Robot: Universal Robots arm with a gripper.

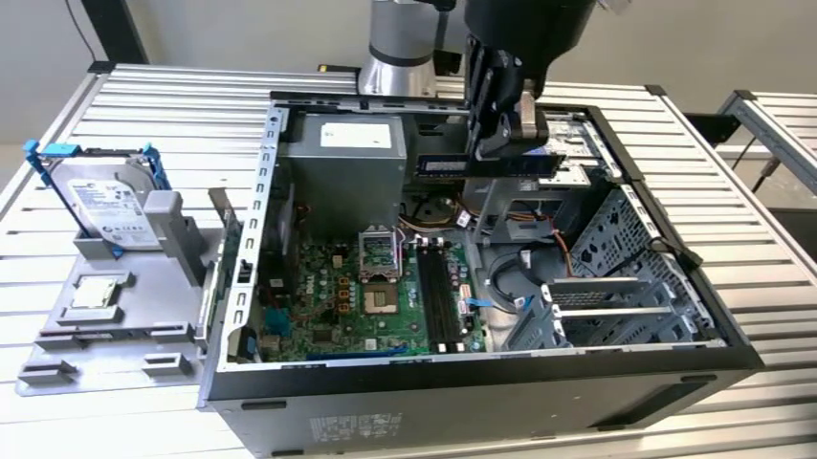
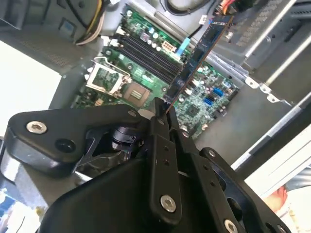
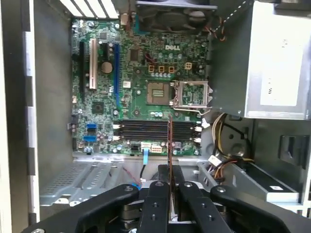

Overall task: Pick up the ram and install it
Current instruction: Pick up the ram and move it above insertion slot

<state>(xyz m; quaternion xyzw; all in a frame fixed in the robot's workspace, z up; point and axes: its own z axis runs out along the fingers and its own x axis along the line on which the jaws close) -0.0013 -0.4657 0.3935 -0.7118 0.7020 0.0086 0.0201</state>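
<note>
At the table's (image 1: 166, 105) left edge stands a grey holder (image 1: 128, 316) with the drive (image 1: 102, 196) upright in it and a small square chip (image 1: 96, 292) lying flat nearer the front. Neither is touched.

Next comes the open case (image 1: 511, 382), with the green board (image 1: 344, 306) flat on its floor. The slots (image 1: 441, 296) are a set of long black channels near the board's right edge. They run from the case's front toward its back.

Above them, toward the back of the case, hangs the gripper (image 1: 500, 151), clenched on the ram (image 1: 445, 165). The ram is in the air, clear of the board and not seated. In the exterior view its long axis runs from left to right, so it lies across the slots rather than along them. The first wrist view agrees: the ram (image 3: 169, 138) shows edge-on as a thin line out from the fingertips (image 3: 164, 171), cutting square across the slots (image 3: 155, 130). In the second wrist view its dark face (image 2: 199, 51) stretches away from the gripper (image 2: 160, 109) over the board, contact edge down.

As I judge it, the slots lie below the ram and a little toward the case's front, and stick and slot stand about a quarter turn apart.

Further right is the perforated cage (image 1: 626, 249) against the case's right wall, well apart from the ram.
</note>
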